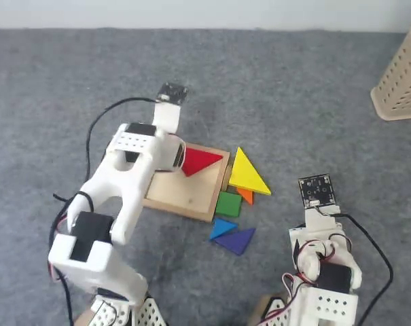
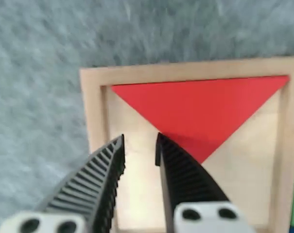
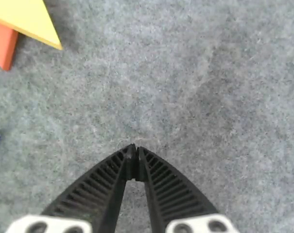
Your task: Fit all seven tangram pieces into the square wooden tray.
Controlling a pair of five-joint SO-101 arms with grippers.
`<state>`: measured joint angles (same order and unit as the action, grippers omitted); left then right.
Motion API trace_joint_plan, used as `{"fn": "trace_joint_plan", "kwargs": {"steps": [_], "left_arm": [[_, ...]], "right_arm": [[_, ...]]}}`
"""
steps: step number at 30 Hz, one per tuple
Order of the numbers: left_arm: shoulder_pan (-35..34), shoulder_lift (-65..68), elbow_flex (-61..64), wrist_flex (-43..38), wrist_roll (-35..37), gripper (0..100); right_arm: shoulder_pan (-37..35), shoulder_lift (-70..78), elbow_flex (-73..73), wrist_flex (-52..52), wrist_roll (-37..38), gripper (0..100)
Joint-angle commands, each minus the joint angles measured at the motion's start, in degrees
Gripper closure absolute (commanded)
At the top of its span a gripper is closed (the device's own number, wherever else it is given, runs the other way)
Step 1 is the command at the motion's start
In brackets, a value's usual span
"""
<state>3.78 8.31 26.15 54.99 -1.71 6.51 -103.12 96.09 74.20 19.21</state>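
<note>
1. The left gripper (image 2: pixel 140 140) hangs over the wooden tray (image 2: pixel 92 116). Its jaws are a narrow gap apart and hold nothing.
2. The red triangle (image 2: pixel 200 104) lies flat inside the tray, just ahead of that pincer. One fingertip overlaps the triangle's slanted edge and the other is over bare wood beside it.
3. The right gripper (image 3: pixel 135 149) is pressed closed, tips touching, with nothing between them. It sits low over the grey carpet (image 3: pixel 210 73), well apart from the tray.
4. The red triangle's long side runs along one tray wall, and its two sharp corners reach into the two tray corners there. The rest of the tray floor in the left wrist view is bare wood.
5. In the high view, the left arm hides part of the tray.
6. The other pieces in view lie loose on the carpet along the tray's side toward the right arm.
   - The yellow triangle (image 1: pixel 246 173) is just beside a tray corner.
   - The orange piece (image 1: pixel 245 196) peeks out at the yellow triangle's edge.
   - The green square (image 1: pixel 228 204) is just beside the tray wall.
   - The blue triangle (image 1: pixel 222 227) and the purple piece (image 1: pixel 240 240) touch each other near the tray's near corner.
7. Open carpet spreads around the tray on its other sides.
8. A slatted beige basket (image 1: pixel 402 75) stands at the far edge of the carpet, well apart from everything. Its contents cannot be seen.
</note>
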Motion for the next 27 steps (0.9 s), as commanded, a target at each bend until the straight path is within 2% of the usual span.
{"fn": "trace_joint_plan", "kwargs": {"steps": [1, 4, 8, 14, 18, 20, 23, 27], "left_arm": [[-0.6, -10.4, -2.4, 1.1, 1.2, 90], [1.8, -15.4, -2.7, 2.5, 1.1, 90], [9.8, -17.4, -2.7, 2.3, 1.1, 90], [19.4, -12.6, -3.3, -6.9, 1.3, 88], [21.2, -7.2, -3.4, -10.2, 8.8, 72], [21.5, -4.6, -4.3, -9.9, 11.3, 67], [22.2, -1.2, -5.5, -9.9, 12.2, 67], [23.7, 0.8, -6.4, -9.8, 18.6, 66]], "right_arm": [[0.7, -0.8, 0.4, -0.7, 0.7, 99.2], [0.7, -0.8, 0.4, -0.7, 0.7, 99.2], [0.7, -0.8, 0.4, -0.7, 0.7, 99.2], [0.7, -0.8, 0.4, -0.7, 0.7, 99.2], [0.7, -0.8, 0.4, -0.7, 0.7, 99.2], [0.7, -0.8, 0.4, -0.7, 0.7, 99.2], [0.7, -0.8, 0.4, -0.7, 0.7, 99.2], [0.7, -0.8, 0.4, -0.7, 0.7, 99.2]]}}
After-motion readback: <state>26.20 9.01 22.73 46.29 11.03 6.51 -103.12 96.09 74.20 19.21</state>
